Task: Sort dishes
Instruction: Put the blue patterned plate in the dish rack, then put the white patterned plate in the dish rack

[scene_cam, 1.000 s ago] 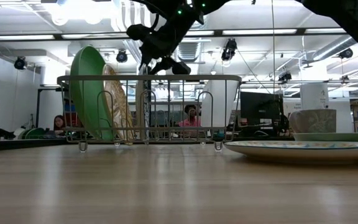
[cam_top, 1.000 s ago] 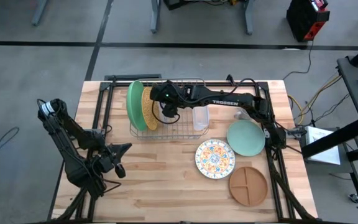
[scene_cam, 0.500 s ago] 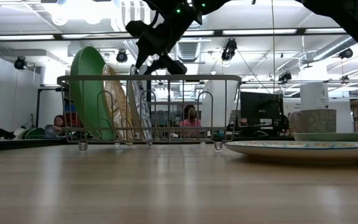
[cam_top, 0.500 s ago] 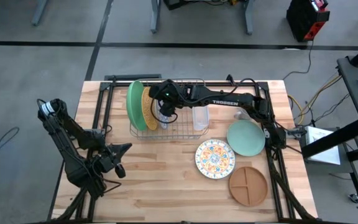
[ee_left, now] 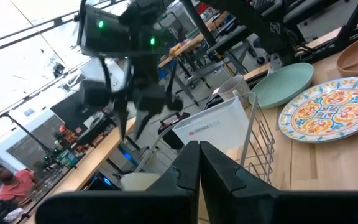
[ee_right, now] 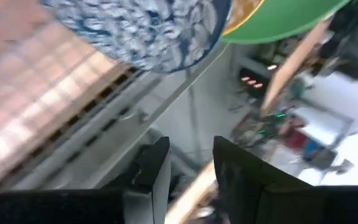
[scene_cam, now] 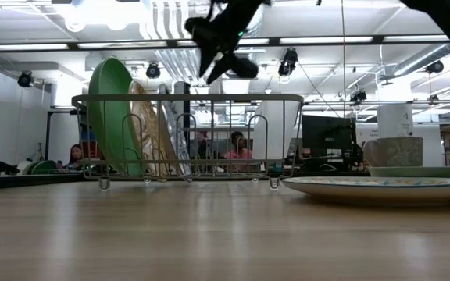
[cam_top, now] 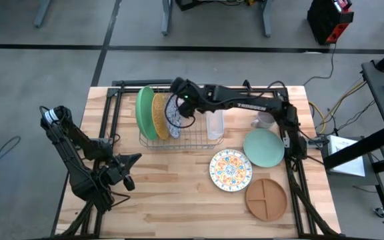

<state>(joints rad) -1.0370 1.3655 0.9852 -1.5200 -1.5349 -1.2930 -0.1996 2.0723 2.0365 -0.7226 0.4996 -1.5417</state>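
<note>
Left gripper [cam_top: 131, 161] rests near the table's left front area, well apart from the dishes; its fingers [ee_left: 191, 163] lie pressed together with nothing between them.

In the wire dish rack [cam_top: 195, 137], three plates stand on edge, left to right: green plate [cam_top: 143, 112], gold speckled plate [cam_top: 159, 115], blue-patterned plate [cam_top: 173, 118]. Right gripper [scene_cam: 221, 48] hangs above the rack, just beside the blue-patterned plate, fingers apart and empty.

Risks, as judged:
- The blue-patterned plate leans in its slot. A finger brushing its rim on withdrawal could tip it against the gold speckled plate or out of the rack.
- The right arm spans the rack; a low pass could catch the wire rim and shift the rack.

Flat on the table, right of the rack: floral plate [cam_top: 231, 170], pale teal plate [cam_top: 263, 147], brown divided plate [cam_top: 267, 199]. These remain unsorted.

Limits of view:
- The rack slot holding the blue-patterned plate is not discernible.
- The low view shows the standing plates edge-on only.
- A small object beyond the teal plate is partly hidden by the arm.
</note>
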